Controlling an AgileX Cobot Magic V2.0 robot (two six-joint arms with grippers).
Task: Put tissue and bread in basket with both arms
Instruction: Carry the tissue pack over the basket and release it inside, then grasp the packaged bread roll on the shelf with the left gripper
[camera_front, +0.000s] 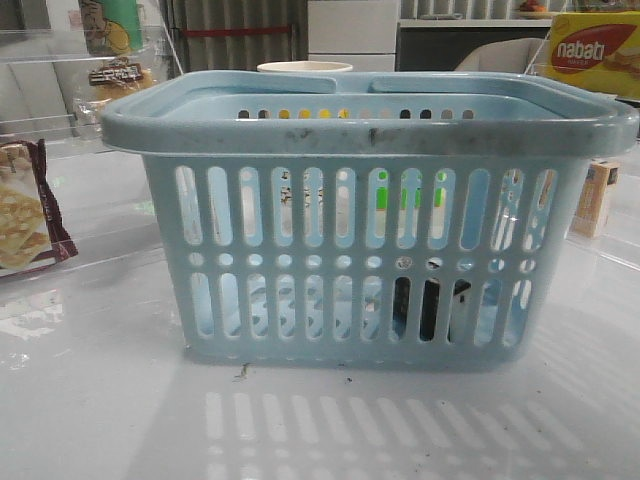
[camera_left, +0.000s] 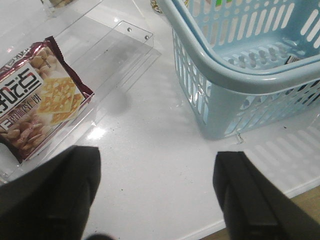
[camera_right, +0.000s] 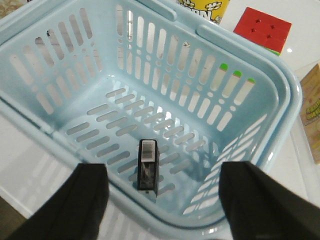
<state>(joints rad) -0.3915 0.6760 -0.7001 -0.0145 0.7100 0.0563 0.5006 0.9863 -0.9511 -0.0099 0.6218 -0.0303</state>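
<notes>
Tissue (camera_right: 148, 165) stood on basket (camera_right: 280, 95) floor near one wall, rest of floor bare. Right hand (camera_right: 162, 200) was spread wide above the rim. Left hand (camera_left: 157, 192) spread over bare worktop (camera_left: 150, 160) beside basket; crackers (camera_left: 37, 100) nearby. Bread (camera_front: 117, 82) sat far left behind.

The tabletop (camera_front: 100, 400) is white and shiny, and light makes bright spots on it. Far back stands a white cabinet (camera_front: 352, 30) next to a gray ribbed wall (camera_front: 235, 35). A clear plastic shelf (camera_front: 50, 70) is on one side. A yellow box (camera_front: 595, 50) sits on the other side.
</notes>
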